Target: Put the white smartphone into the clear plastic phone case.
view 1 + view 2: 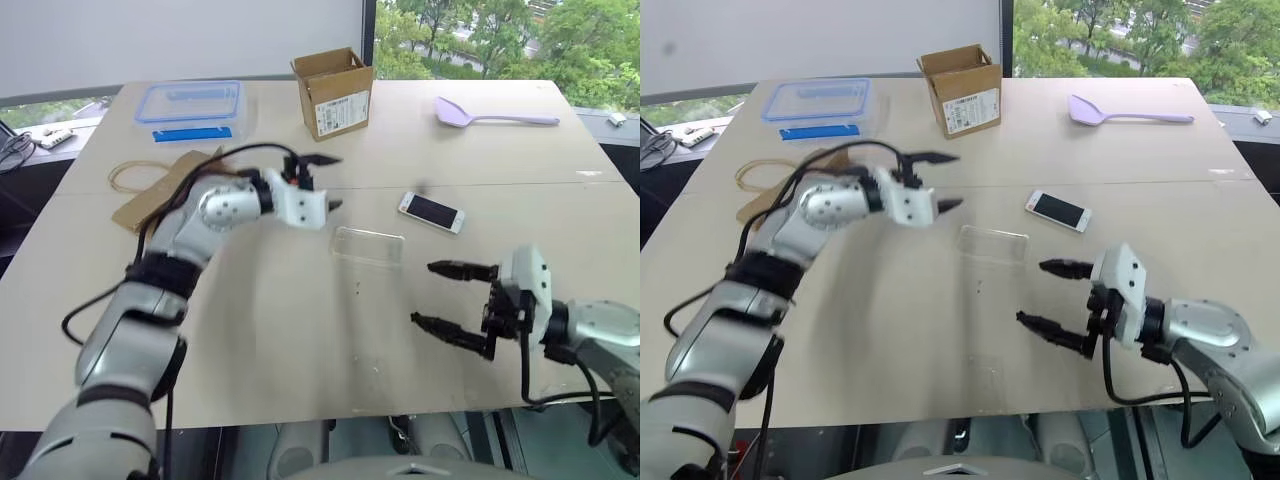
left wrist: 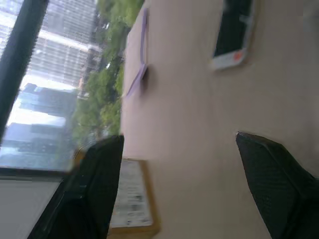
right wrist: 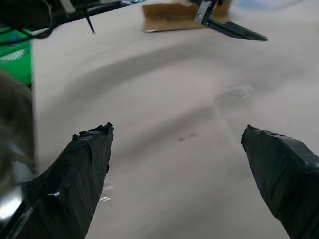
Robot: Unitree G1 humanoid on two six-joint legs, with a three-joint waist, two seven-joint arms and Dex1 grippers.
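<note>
Status at that moment: nothing was done yet on the actual insertion. The white smartphone (image 1: 431, 211) lay flat on the table (image 1: 280, 340), screen up, untouched. The clear plastic phone case (image 1: 367, 245) lay empty just beside it, on the side nearer me and a bit to the left; the two were close but apart.

I had the left gripper (image 1: 325, 182) in the air above the table, left of the case and phone, fingers spread, nothing between them. In its wrist view the phone sat ahead, beyond the two fingertips (image 2: 259, 149), so it was pointed roughly that way but not at it yet.

The right gripper (image 1: 440, 295) was on the near right side, low over the table, jaws wide apart, empty. Its wrist view had the case faintly visible ahead, between the fingers.

Clutter I wasn't touching: cardboard box (image 1: 333, 92) at the far side, clear blue-rimmed food box (image 1: 190, 104) at far left, lilac spatula (image 1: 490, 115) at far right, brown paper bag on the left.

My read: all steps were left. Grab the phone, steady the case, seat the phone in it. The case is thin and hard to see, so pinning it looked like the tricky bit.
</note>
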